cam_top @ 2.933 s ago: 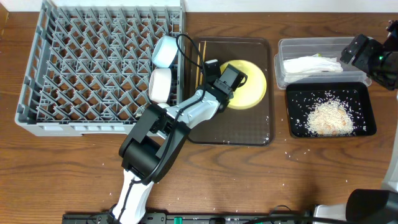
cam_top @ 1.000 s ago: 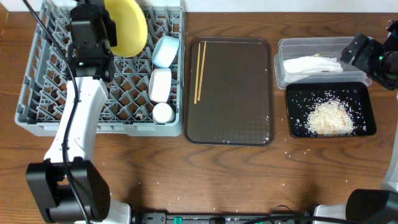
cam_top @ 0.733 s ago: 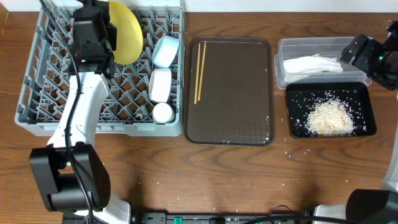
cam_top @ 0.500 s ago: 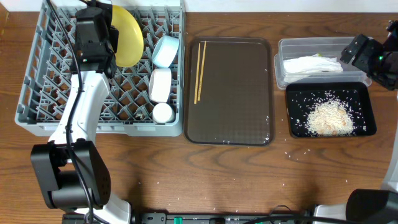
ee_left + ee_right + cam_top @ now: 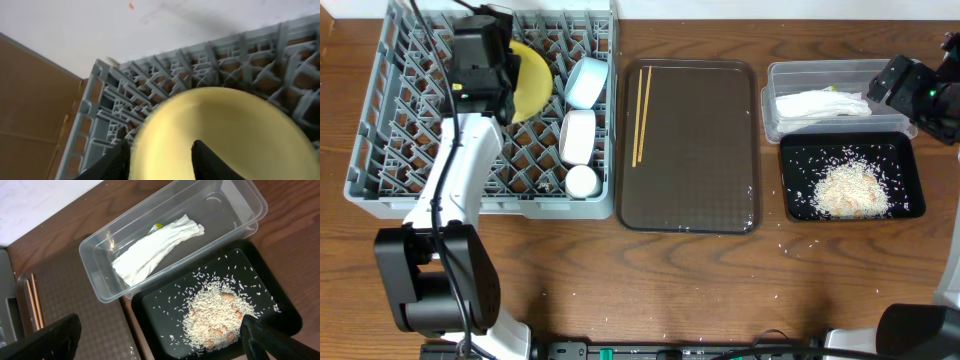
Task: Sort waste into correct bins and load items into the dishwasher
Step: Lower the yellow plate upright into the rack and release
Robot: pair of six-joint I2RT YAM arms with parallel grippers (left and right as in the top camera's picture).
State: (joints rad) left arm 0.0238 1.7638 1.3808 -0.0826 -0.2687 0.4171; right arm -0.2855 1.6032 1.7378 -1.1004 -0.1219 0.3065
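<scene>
Two arms are in view. The left gripper point(image 5: 488, 62) is letting go of the plate point(image 5: 532, 80). In the left wrist view one finger point(image 5: 212, 161) lies on the plate's face and the other sits at its rim. The plate stands tilted in the rack point(image 5: 380, 150), in the rack's 1 o'clock sector, with the blue bowl point(image 5: 586, 82) just beside it at 3 o'clock. Along the rack's 3 o'clock edge, the white bowl point(image 5: 577, 137) sits at 6 o'clock of the blue bowl. The cup point(image 5: 581, 181) sits at 6 o'clock of the white bowl.

The chopsticks point(image 5: 640, 115) lie side by side on the brown tray point(image 5: 705, 170), near its 9 o'clock edge.

The right gripper point(image 5: 160, 330) hangs over the bins, jaws spread wide with nothing between them. The tub point(image 5: 92, 270) holds the napkin point(image 5: 155, 245) and the wrapper point(image 5: 157, 226), which touches the napkin's 12 o'clock edge. The black tray point(image 5: 272, 305) touches the tub at the tub's 6 o'clock and holds the rice point(image 5: 215, 312). A few grains lie on the table point(image 5: 720, 290) near the black tray's 7 o'clock corner.
</scene>
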